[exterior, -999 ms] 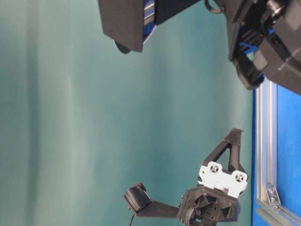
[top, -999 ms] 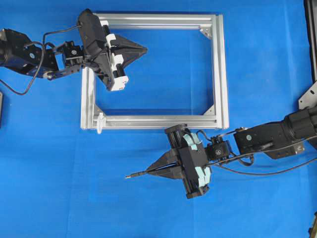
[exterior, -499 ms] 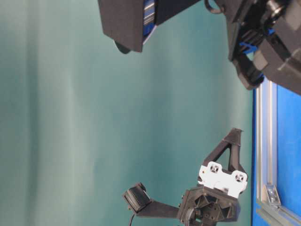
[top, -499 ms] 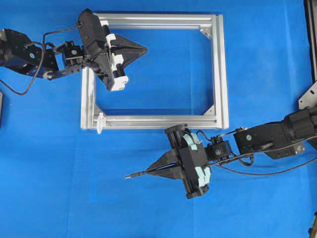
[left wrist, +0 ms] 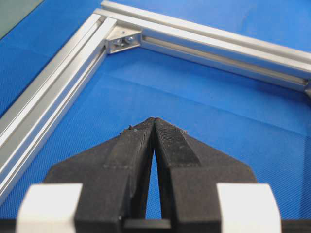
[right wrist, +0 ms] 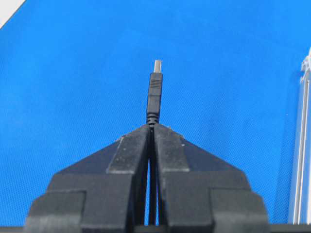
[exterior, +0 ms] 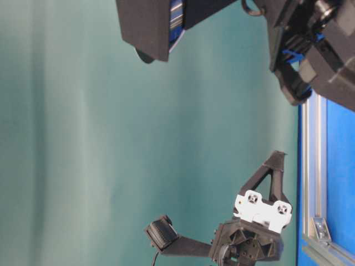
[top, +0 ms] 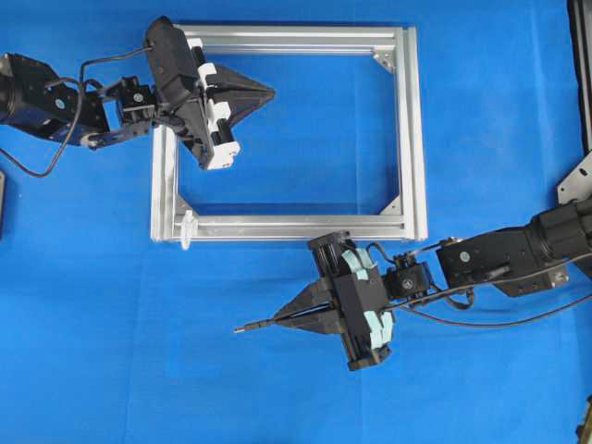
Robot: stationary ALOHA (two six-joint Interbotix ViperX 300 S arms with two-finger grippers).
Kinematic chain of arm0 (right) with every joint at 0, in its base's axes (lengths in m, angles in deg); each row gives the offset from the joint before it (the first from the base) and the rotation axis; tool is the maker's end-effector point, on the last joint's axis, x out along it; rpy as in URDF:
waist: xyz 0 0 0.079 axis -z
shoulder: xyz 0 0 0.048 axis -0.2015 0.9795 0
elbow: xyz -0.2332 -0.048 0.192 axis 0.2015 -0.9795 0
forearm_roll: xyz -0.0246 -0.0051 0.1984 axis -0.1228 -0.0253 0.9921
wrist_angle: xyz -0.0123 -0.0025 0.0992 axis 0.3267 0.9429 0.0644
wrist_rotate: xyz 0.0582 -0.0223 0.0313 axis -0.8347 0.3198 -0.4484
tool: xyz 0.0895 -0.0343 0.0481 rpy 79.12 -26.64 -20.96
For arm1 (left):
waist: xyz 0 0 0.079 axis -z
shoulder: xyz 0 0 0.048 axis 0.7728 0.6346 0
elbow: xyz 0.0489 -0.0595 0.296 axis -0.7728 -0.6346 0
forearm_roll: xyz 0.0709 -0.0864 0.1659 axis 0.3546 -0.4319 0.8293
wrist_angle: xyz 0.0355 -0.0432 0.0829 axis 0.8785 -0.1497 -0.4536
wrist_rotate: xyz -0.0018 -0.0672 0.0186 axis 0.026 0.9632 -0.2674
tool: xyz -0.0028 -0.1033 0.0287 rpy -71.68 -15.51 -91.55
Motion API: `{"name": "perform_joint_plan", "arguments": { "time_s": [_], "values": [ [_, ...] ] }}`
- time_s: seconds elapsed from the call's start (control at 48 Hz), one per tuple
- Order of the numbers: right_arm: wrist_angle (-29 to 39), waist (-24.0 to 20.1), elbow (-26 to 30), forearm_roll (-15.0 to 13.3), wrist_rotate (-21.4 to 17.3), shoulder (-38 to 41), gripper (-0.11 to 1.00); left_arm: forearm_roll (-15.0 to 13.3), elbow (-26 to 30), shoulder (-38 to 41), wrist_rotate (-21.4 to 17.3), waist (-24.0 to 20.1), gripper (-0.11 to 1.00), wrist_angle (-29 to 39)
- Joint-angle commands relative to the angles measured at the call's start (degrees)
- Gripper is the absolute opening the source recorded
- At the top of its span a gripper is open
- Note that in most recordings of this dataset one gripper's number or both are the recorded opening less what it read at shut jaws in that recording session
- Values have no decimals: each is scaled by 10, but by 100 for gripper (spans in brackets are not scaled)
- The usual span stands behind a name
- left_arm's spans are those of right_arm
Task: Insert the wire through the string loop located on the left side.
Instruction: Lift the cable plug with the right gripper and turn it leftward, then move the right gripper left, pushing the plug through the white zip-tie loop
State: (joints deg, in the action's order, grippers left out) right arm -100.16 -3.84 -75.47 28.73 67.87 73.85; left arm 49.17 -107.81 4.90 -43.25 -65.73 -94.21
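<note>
Blue cloth covers the tabletop (top: pixel 111 351), and on it lies a rectangular aluminium frame (top: pixel 413 129). The right pincer (top: pixel 289 316) is closed on the wire (top: pixel 254 324), gripping it just behind the plug, so that the black plug body and its small grey metal tip stick out ahead of the closed tips; the right wrist view shows this plainly. The left pincer (top: pixel 268 92) is shut on nothing and hangs over the inside of the frame near its upper left corner.

The string loop (top: pixel 188 228), a tiny white thing, stands at the frame's lower left corner, against the outside of the bottom rail. From the plug tip it lies up and to the left in the overhead view, near but clearly apart. The wire's long axis runs almost level in that view, pointing left and passing below the loop, so in my judgement the coming move calls for shifting the plug toward the frame corner and lining it up with the loop's opening. The right arm is nearer the loop than the left.

Which way the loop's opening faces is too small to tell. The loop appears, partly cut off, at the right edge of the right wrist view. The table-level view shows only arm parts and a strip of frame, neither wire nor loop.
</note>
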Motion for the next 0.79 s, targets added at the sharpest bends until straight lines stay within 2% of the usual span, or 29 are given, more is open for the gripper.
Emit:
{"name": "perform_joint_plan", "arguments": {
  "time_s": [0.0,0.208,0.624,0.77],
  "values": [
    [-3,-1,7,1,1,-18,1,1,5,-19,1,0,0,-4],
    [-4,15,1,2,1,-23,1,1,5,-19,1,0,0,-4],
    [-6,116,-18,2,5,-37,1,1,5,-19,1,0,0,-3],
    [-6,139,-19,0,6,-39,1,1,4,-19,1,0,0,-4]
  ]
}}
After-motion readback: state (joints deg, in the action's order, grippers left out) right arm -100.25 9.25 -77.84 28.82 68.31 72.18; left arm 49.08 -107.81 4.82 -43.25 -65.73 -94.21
